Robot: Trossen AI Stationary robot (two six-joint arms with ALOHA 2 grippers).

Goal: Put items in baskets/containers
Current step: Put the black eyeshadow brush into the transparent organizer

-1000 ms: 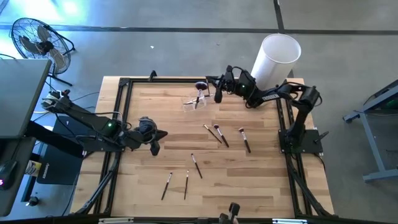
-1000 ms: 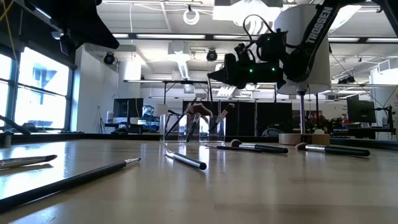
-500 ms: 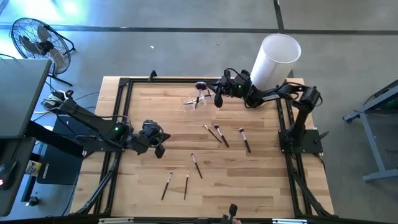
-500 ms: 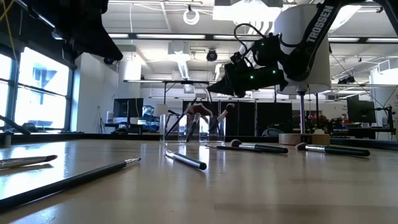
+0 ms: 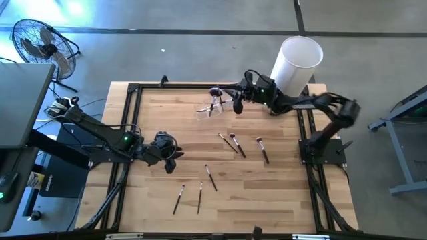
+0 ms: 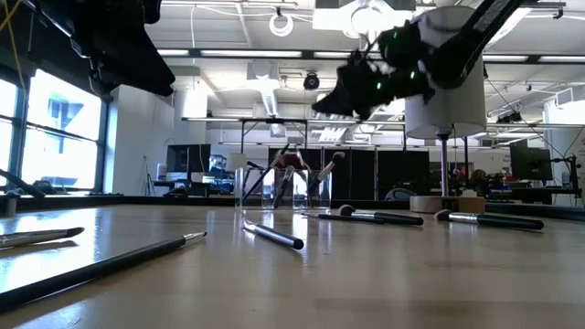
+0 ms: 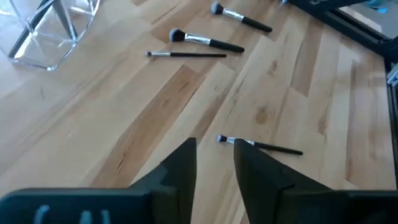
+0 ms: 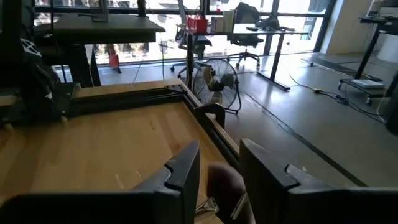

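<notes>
Brushes lie all over the wooden table point(image 5: 280, 193). Three sit near the middle, like this brush point(image 5: 262, 150), and three more lie closer to the front, like the brush point(image 5: 210, 177) by the left arm. They look thin, light and stiff, so I think they could roll or slip away. The best place to take one is the middle of its dark handle, not the soft tip.

The clear holder point(image 5: 208, 110) stands near the back edge and already has a few brushes sticking up in it.

The left gripper point(image 5: 171, 155) hangs well above the table with its fingers point(image 7: 177, 171) a little apart and nothing between them. One brush lies just past them.

The right gripper point(image 5: 236, 101) is up in the air just beside the holder. Its fingers are a little apart too, with nothing held.
</notes>
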